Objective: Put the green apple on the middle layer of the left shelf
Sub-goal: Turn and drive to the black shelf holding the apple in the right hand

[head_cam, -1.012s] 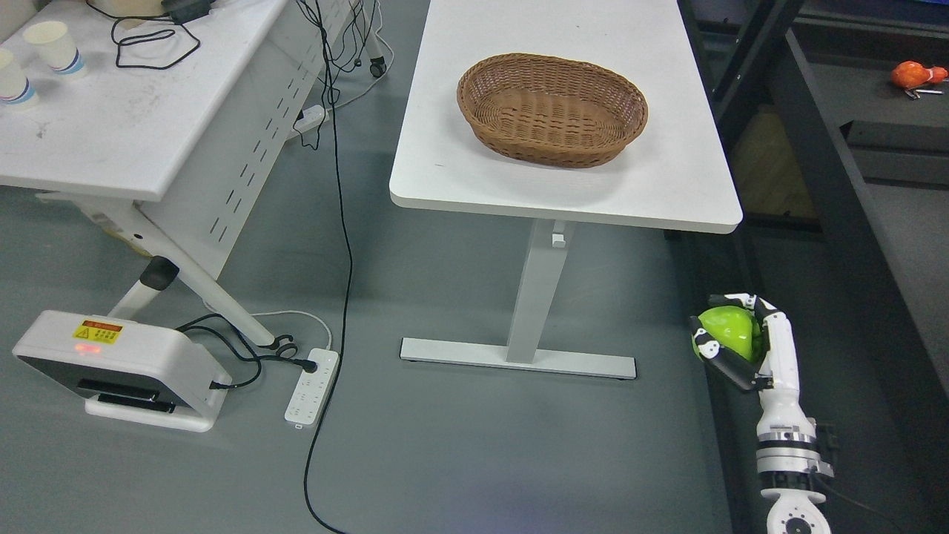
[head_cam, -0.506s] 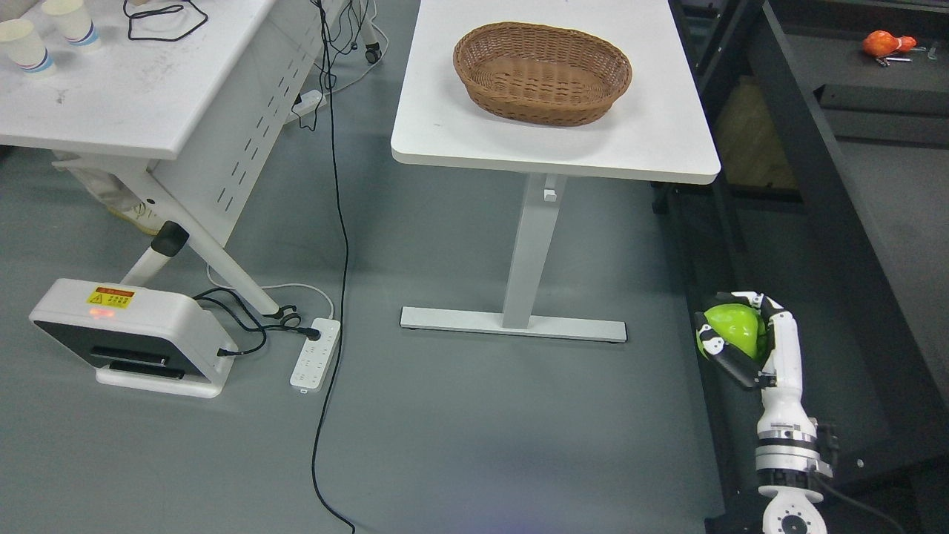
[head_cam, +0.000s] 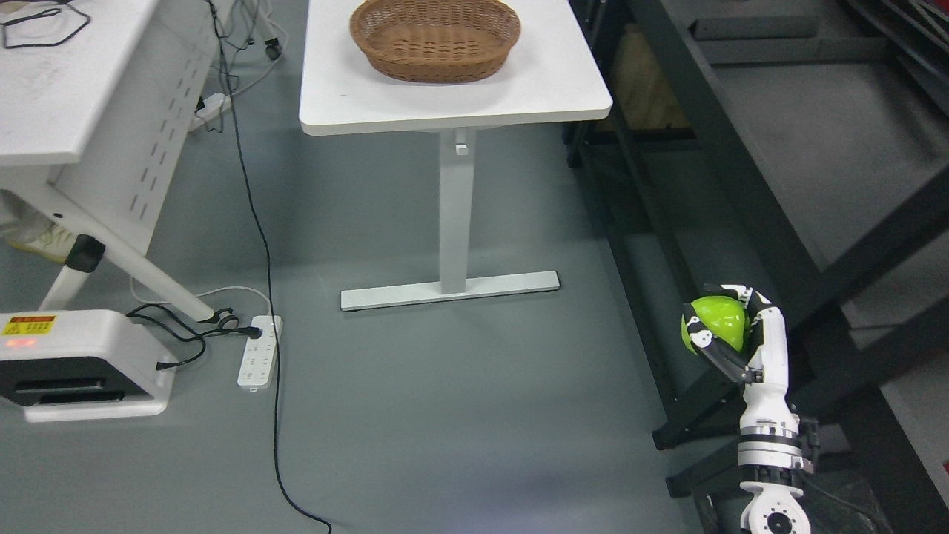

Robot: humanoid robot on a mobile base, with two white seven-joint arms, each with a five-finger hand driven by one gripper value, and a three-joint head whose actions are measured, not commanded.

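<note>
- The camera had swung rightward, sliding the wicker basket (head_cam: 435,38) left; the apple stayed gripped.
- The right hand (head_cam: 730,334) curled around the green apple (head_cam: 718,322), low beside the dark shelf frame (head_cam: 741,185).
- Risk: the apple clipping a shelf beam and slipping free.

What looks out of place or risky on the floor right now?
A black cable trails loose across the floor past the power strip. Otherwise nothing stands out: the right hand grips the green apple firmly.

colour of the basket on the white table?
Brown woven wicker basket, clearest in the head view.
</note>
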